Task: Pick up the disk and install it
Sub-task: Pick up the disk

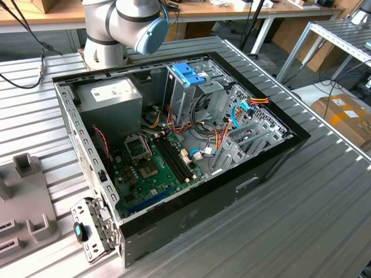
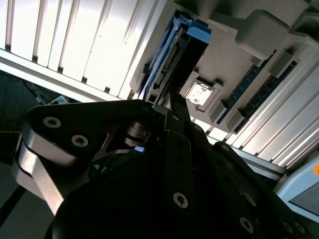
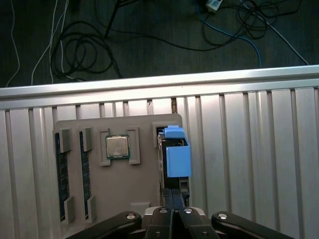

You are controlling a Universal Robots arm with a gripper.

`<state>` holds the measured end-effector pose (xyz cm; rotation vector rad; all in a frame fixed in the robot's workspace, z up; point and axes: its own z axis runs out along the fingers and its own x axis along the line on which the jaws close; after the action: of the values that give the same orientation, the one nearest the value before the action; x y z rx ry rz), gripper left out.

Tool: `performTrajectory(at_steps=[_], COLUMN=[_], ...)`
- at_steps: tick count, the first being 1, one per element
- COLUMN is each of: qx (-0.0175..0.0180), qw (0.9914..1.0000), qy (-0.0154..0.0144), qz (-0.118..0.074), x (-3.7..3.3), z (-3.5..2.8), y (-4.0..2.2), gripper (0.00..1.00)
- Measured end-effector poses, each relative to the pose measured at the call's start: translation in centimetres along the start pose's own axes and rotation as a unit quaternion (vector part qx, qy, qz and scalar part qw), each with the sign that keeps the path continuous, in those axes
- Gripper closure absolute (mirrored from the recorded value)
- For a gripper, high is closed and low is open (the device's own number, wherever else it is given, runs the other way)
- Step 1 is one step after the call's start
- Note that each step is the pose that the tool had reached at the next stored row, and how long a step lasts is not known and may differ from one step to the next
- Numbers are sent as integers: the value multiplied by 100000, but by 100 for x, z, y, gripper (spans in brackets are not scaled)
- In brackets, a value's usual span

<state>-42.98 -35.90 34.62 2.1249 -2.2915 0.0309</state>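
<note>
Standing on edge in a tray (image 3: pixel 144 184) slot, the disk (image 3: pixel 177 158) sits right at the gripper (image 3: pixel 173 193); it is not held. A skewed lift could jam its rails in the slot or drag the tray. A chip (image 3: pixel 117 147) and memory sticks (image 3: pixel 62 174) lie alongside, clear of the path.
</note>
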Motion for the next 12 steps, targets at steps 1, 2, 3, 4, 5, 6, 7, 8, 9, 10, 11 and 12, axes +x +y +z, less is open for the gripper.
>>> performTrajectory(at_steps=[1, 2, 3, 4, 5, 6, 7, 8, 9, 10, 11, 12], qx=[-3, 2, 0, 0, -2, -2, -3, 1, 1, 22, 17, 31], qw=[100000, 100000, 100000, 100000, 100000, 100000, 100000, 100000, 100000, 100000, 100000, 100000], qy=[0, -1, 2, 2, 2, 1, 3, -1, -13, -98, -107, -118], qz=[1, 2, 0, 0, -1, -2, -4, -3, -2, 3, 2, 1], x=[0, 0, 0, 0, 0, 0, 0, 0, 0, -1, -1, -2], z=[0, 0, 1, 1, 1, 1, 1, 2, 4, 24, 41, 56], y=[0, 0, 0, 0, 0, 0, 0, 0, 0, 1, 0, 0], gripper=[89, 83, 76, 71, 64, 58, 58, 53, 46, 46, 46, 46])
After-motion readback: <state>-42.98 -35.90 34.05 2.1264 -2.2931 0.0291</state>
